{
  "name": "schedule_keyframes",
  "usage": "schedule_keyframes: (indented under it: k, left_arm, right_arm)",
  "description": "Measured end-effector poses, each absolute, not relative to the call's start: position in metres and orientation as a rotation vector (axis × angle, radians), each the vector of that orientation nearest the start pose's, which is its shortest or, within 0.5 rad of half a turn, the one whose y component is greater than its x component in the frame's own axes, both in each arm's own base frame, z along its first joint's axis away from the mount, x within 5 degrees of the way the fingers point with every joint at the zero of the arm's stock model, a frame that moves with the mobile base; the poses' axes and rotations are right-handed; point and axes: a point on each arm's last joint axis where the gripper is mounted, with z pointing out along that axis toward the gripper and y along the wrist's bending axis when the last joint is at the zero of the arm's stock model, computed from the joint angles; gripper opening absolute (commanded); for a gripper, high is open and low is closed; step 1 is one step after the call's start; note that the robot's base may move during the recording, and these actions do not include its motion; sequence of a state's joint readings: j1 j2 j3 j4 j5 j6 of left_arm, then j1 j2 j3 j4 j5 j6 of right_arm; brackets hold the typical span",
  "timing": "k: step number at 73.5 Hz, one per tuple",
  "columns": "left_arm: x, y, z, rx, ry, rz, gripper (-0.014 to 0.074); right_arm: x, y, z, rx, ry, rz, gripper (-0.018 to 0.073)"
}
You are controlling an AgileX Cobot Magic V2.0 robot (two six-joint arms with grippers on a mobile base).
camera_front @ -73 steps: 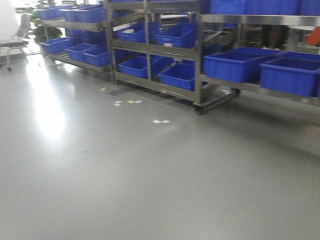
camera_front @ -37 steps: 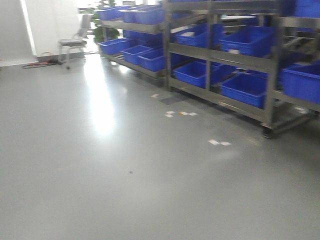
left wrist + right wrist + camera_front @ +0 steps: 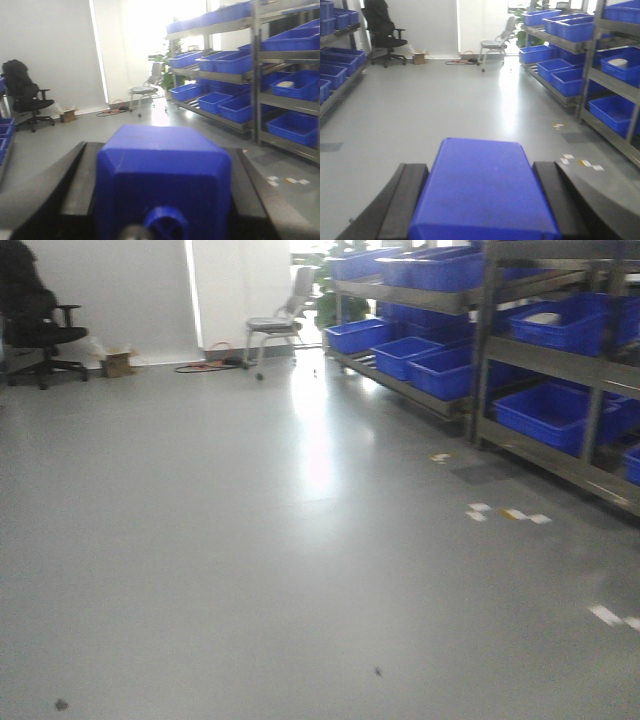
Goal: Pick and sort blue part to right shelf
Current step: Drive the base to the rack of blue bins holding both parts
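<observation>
left gripper fingers pressed against both sides of blue part, round stub at its near end. right gripper fingers clamp second blue part, flat top up. front view: grey floor, paper scraps near metal rack with blue bins at right. black office chair and grey chair by far wall.

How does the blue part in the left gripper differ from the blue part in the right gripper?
The left part has bevelled corners and a round stub at its near end; the right part shows only a flat, plain top. The left part looks blocky, the right part more slab-like. Both are blue, and each is clamped: one in the left gripper, one in the right gripper.
</observation>
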State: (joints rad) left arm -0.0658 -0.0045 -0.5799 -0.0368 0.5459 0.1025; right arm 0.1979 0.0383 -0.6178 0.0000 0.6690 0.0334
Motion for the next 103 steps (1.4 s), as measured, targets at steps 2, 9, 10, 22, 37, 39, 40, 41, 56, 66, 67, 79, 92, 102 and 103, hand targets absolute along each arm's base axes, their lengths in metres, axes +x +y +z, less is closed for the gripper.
schedule_keyframes:
  k: [2, 9, 10, 22, 37, 39, 40, 41, 56, 66, 67, 79, 92, 102, 103]
  left_arm:
    - [-0.0098, -0.0011, 0.3449, 0.114, 1.440, -0.010, 0.0312]
    - [-0.0098, -0.0011, 0.3449, 0.114, 1.440, -0.010, 0.0312]
    - [-0.0098, -0.0011, 0.3449, 0.114, 1.440, -0.010, 0.0312]
    - [-0.0098, -0.0011, 0.3449, 0.114, 1.440, -0.010, 0.0312]
    - [-0.0098, -0.0011, 0.3449, 0.114, 1.440, -0.010, 0.0312]
    - [-0.0098, -0.0011, 0.3449, 0.114, 1.440, -0.010, 0.0312]
    - [-0.0098, -0.0011, 0.3449, 0.114, 1.440, -0.010, 0.0312]
    - [-0.0098, -0.0011, 0.3449, 0.114, 1.440, -0.010, 0.0312]
    - [-0.0098, -0.0011, 0.3449, 0.114, 1.440, -0.010, 0.0312]
    - [-0.0098, -0.0011, 0.3449, 0.114, 1.440, -0.010, 0.0312]
    - [-0.0098, -0.0011, 0.3449, 0.114, 1.440, -0.010, 0.0312]
    - [-0.0098, -0.0011, 0.3449, 0.114, 1.440, -0.010, 0.0312]
    - [-0.0098, -0.0011, 0.3449, 0.114, 1.440, -0.010, 0.0312]
    - [-0.0098, -0.0011, 0.3449, 0.114, 1.440, -0.010, 0.0312]
    - [-0.0098, -0.0011, 0.3449, 0.114, 1.440, -0.010, 0.0312]
  right_arm:
    - [-0.0061, -0.0012, 0.3444, -0.129, 1.571, 0.181, 0.0216]
    - [-0.0061, -0.0012, 0.3444, -0.129, 1.571, 0.181, 0.0216]
    - [-0.0061, -0.0012, 0.3444, -0.129, 1.571, 0.181, 0.0216]
    - [-0.0061, -0.0012, 0.3444, -0.129, 1.571, 0.181, 0.0216]
    - [-0.0061, -0.0012, 0.3444, -0.129, 1.571, 0.181, 0.0216]
    - [-0.0061, -0.0012, 0.3444, -0.129, 1.571, 0.181, 0.0216]
    - [-0.0061, -0.0012, 0.3444, -0.129, 1.571, 0.181, 0.0216]
    - [-0.0061, -0.0012, 0.3444, -0.129, 1.571, 0.181, 0.0216]
    - [-0.0061, -0.0012, 0.3444, -0.129, 1.571, 0.181, 0.0216]
    - [-0.0061, -0.0012, 0.3444, -0.129, 1.571, 0.181, 0.0216]
    - [-0.0061, -0.0012, 0.3444, -0.129, 1.571, 0.181, 0.0216]
    - [-0.0061, -0.0012, 0.3444, -0.129, 1.571, 0.181, 0.0216]
    - [-0.0061, -0.0012, 0.3444, -0.129, 1.571, 0.181, 0.0216]
    - [-0.0061, -0.0012, 0.3444, -0.129, 1.571, 0.181, 0.0216]
    - [-0.0061, -0.0012, 0.3444, -0.129, 1.571, 0.181, 0.0216]
